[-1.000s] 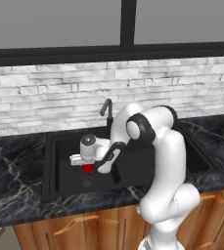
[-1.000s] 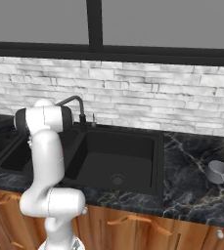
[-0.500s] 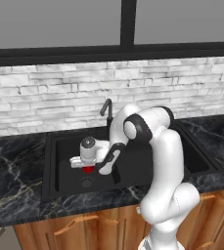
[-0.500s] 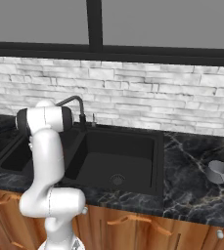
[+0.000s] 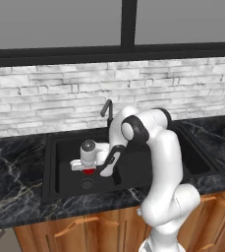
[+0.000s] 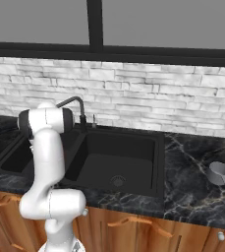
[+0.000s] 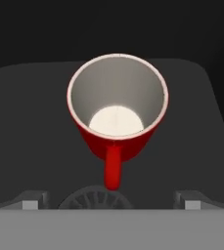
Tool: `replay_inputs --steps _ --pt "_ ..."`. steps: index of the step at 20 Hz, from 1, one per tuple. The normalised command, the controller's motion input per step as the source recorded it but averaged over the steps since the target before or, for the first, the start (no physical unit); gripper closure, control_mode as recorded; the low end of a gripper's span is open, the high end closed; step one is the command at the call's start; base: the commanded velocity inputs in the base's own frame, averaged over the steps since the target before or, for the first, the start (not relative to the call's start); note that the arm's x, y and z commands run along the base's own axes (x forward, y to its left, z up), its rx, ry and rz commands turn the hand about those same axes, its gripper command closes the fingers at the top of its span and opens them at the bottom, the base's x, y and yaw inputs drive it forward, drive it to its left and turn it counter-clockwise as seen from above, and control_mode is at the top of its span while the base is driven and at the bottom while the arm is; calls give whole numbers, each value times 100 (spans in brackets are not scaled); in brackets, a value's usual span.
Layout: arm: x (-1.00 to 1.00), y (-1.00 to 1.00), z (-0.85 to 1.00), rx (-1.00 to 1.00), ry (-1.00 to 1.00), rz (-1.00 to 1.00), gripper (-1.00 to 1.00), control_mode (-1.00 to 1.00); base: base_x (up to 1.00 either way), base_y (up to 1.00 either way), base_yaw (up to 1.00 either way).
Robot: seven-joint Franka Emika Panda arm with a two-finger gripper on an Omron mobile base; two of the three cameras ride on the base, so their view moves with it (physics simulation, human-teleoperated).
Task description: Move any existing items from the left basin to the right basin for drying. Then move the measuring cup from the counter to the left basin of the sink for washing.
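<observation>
A small red cup with a white inside stands upright on the floor of the left basin, close to the round grey drain. In the hand view I look straight down into it. My gripper hangs just above it, open, one fingertip on each side of it and nothing between them. From the left base view the gripper points down into the basin and covers most of the red cup. The grey metal measuring cup lies on the counter, right of the right basin.
A dark slim faucet rises behind the divider between the two basins. My white arm reaches across the sink's middle. A white brick wall backs the black marble counter, with wooden cabinets below.
The arm's elbow has shifted slightly. The hand stays over the red cup and the jaws remain open.
</observation>
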Motion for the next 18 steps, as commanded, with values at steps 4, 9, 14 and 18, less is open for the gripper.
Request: replay_inputs --steps 4,9,14,18 --pt "18 0 -15 0 0 0 -100 -100 0 0 0" --pt "16 0 -10 0 0 0 -100 -100 0 0 0" --pt "6 0 -12 0 0 0 -100 -100 0 0 0" --pt "1 0 -18 0 0 0 -100 -100 0 0 0"
